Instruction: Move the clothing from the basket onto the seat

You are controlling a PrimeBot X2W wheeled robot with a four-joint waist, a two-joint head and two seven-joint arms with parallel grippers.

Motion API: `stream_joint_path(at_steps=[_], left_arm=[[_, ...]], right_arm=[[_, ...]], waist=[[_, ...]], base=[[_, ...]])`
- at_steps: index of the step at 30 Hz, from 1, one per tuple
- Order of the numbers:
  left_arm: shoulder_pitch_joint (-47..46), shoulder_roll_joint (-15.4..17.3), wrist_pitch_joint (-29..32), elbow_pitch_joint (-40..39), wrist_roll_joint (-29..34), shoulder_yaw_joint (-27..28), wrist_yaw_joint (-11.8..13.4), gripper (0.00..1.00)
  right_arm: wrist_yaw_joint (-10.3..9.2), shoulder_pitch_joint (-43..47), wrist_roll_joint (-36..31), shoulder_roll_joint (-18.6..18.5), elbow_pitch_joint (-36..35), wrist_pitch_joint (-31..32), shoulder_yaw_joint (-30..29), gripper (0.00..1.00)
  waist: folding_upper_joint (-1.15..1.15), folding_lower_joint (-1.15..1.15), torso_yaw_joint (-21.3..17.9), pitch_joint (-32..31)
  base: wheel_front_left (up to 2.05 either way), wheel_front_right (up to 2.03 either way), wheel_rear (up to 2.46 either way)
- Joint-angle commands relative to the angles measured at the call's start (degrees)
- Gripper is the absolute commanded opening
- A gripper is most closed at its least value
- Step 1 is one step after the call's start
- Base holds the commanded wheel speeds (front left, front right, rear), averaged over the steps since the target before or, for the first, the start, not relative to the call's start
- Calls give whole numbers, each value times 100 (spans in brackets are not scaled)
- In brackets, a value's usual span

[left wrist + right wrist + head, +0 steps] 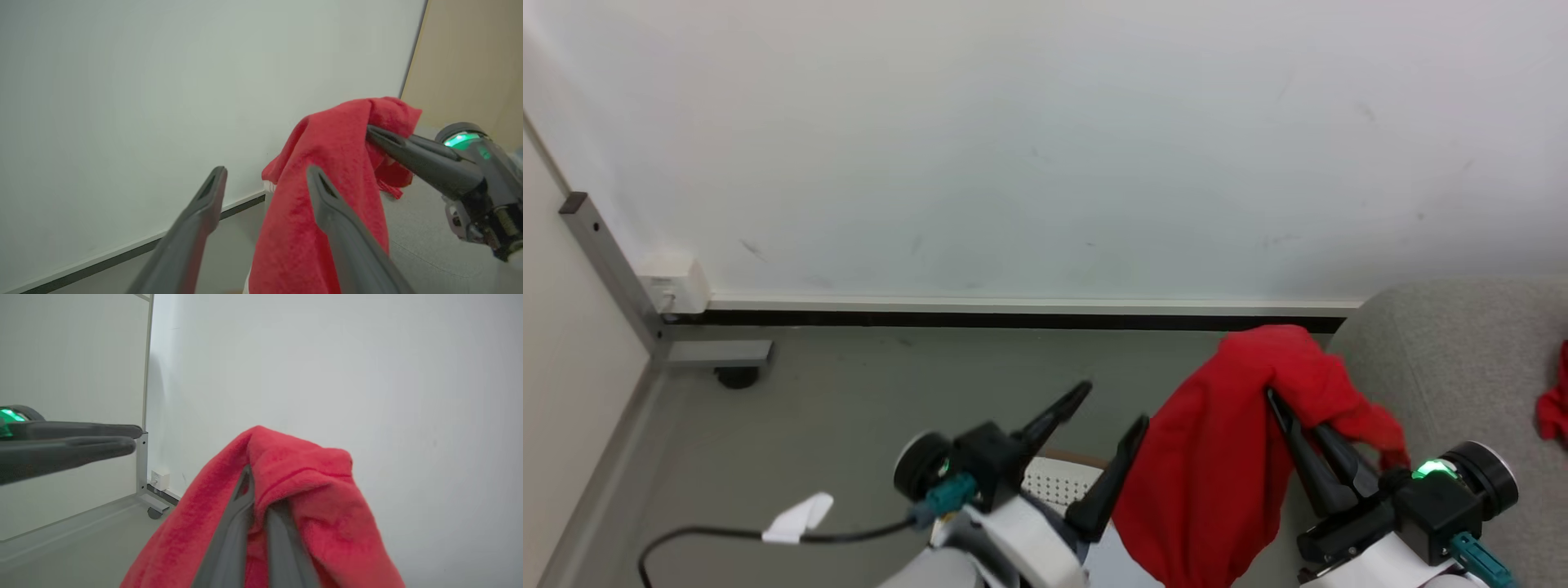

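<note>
A bright red piece of clothing (1217,457) hangs in the air with my right gripper (1272,400) shut on its top fold. Its loose end drapes down beside the seat (1462,359), a light grey sofa at the right. In the right wrist view the fabric (310,477) wraps over my shut gripper (259,498). My left gripper (1112,407) stands open just left of the cloth, with nothing between its fingers (212,192). Another red piece of clothing (1553,404) lies on the seat at the right edge. A bit of the white perforated basket (1054,483) peeks out below my left gripper.
A pale wall with a dark baseboard (1013,320) closes the back. A metal frame foot with a caster (735,376) and a white wall box (674,286) sit at the left. A black cable with a white tag (796,518) hangs from my left wrist above the grey floor.
</note>
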Motion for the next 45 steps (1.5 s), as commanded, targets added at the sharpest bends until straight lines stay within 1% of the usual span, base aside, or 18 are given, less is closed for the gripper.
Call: stream_joint_path(at_steps=[1, 4, 7, 14, 18, 23, 31, 35, 39, 40, 42, 45], left_arm=[[165, 54, -49, 57, 90, -6, -50, 100], [431, 94, -93, 149, 208, -21, -195, 100], [582, 67, -88, 123, 383, 72, -334, 100], [834, -132, -87, 109, 646, 396, -574, 100], [920, -248, -87, 117, 794, 511, -699, 100], [1045, -422, -89, 107, 917, 549, -856, 100], [1282, -767, -89, 129, 1158, 541, -1058, 100], [1313, -870, -88, 140, 1269, 532, -1159, 100], [1313, -939, -88, 177, 1434, 463, -1259, 100], [1313, -939, -88, 177, 1434, 463, -1259, 100], [1319, -954, -88, 223, 1504, 395, -1317, 100], [1239, -938, -88, 272, 1553, 344, -1382, 100]], right_arm=[[-12, 56, -27, -66, -44, -18, -32, 0], [-12, 87, -10, -116, -76, -18, -72, 0], [-12, 138, -7, -160, -100, -18, -147, 0], [-12, 217, -27, -208, -184, -18, -334, 0], [-12, 282, -30, -222, -231, -18, -502, 0], [-12, 403, -15, -264, -307, -18, -723, 0], [-12, 764, -9, -297, -571, 20, -1213, 0], [-12, 1001, 42, -265, -757, 44, -1515, 0], [-12, 1080, 386, -136, -870, 34, -1886, 0], [-12, 1080, 386, -136, -870, 34, -1886, 0], [-12, 966, 586, -108, -833, 28, -2042, 0], [-12, 639, 871, -140, -699, 18, -2259, 0]], waist=[[0, 0, -79, 17], [0, 0, -185, 40], [0, 0, -254, 64], [0, 0, -439, 123], [0, 0, -651, 190], [0, 0, -1102, 292], [0, 0, -2086, 483], [0, 0, -2461, 644], [0, 0, -2601, 859], [0, 0, -2601, 859], [0, 0, -2594, 1000], [0, 0, -2502, 1307]], base=[[0, 0, 0], [0, 0, 0], [0, 0, 0], [0, 0, 0], [0, 0, 0], [0, 0, 0], [0, 0, 0], [0, 0, 0], [0, 0, 0], [0, 0, 0], [0, 0, 0], [0, 0, 0]])
